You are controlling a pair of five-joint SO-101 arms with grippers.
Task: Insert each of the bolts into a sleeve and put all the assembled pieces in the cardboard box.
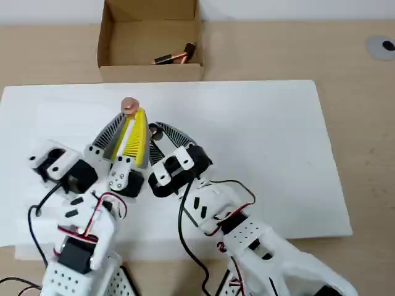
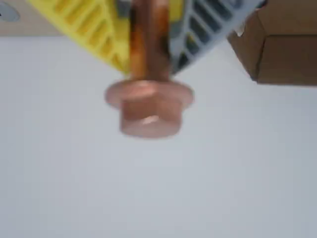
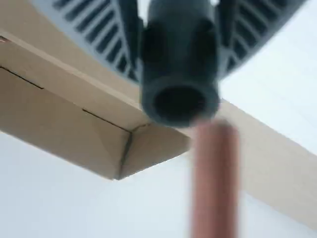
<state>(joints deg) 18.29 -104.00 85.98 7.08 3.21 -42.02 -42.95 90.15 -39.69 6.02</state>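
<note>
My left gripper is shut on a copper bolt, whose flanged head sticks out past the yellow and grey fingertips. In the left wrist view the bolt hangs head outward from the gripper. Just to the right of it, my right gripper is shut on a dark sleeve. The right wrist view shows the sleeve with its open bore facing out and the copper bolt shaft close beside it. The cardboard box stands beyond both grippers, with two assembled pieces inside.
A white mat covers the wooden table; both arms stand over its near left part. The box corner lies near the left gripper. A grey disc sits at the far right.
</note>
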